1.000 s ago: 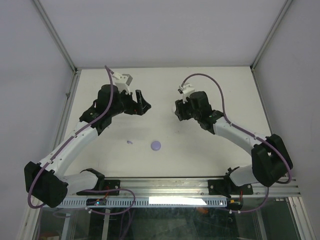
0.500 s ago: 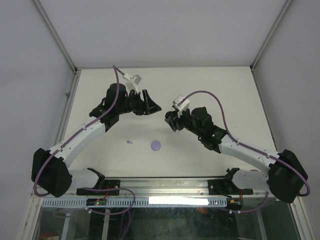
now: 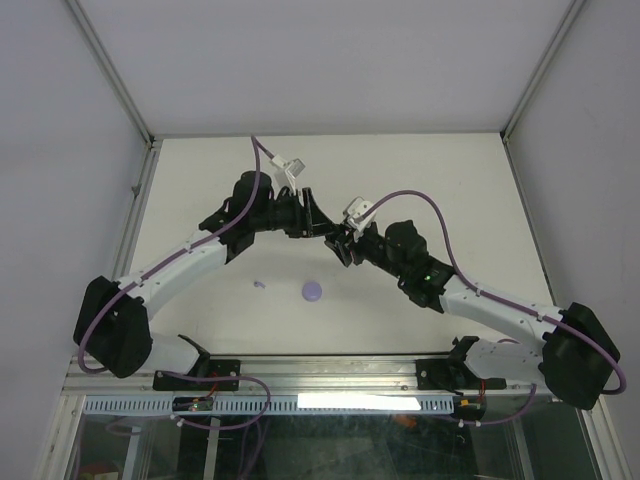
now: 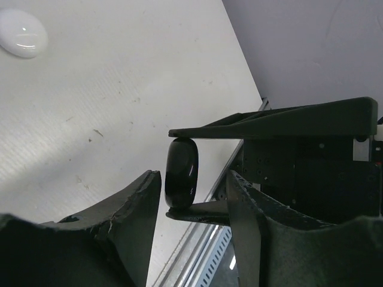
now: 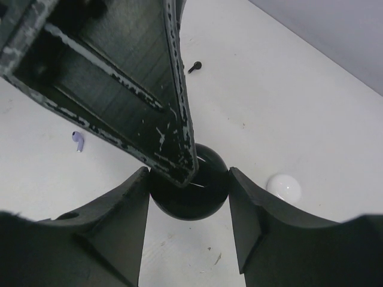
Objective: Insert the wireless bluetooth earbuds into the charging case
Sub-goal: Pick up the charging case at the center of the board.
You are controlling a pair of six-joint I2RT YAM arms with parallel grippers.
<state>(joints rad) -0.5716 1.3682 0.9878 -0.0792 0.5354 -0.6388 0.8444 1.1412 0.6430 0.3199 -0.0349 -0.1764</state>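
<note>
My right gripper [image 5: 188, 174] is shut on a round black charging case [image 5: 190, 194] and holds it above the table. In the left wrist view the case [image 4: 181, 173] shows edge-on, pinched top and bottom by the right gripper's fingers [image 4: 269, 122]. My left gripper [image 4: 192, 178] is open with one finger on each side of the case, and there is a gap at its right finger. In the top view the left gripper [image 3: 316, 224] and the right gripper [image 3: 338, 243] meet at mid-table. A lavender earbud [image 3: 259, 284] [image 5: 78, 141] and a black earbud [image 5: 194, 66] lie on the table.
A round lavender case [image 3: 312, 291] lies on the table near the front, right of the lavender earbud. A round white case [image 5: 283, 187] [image 4: 23, 33] lies on the table below the grippers. The white table has a metal rail [image 3: 330, 372] along its near edge.
My left gripper has swung right and my right gripper has swung left, so the two now meet at mid-table around the black case. The lavender case and earbud have not moved.
</note>
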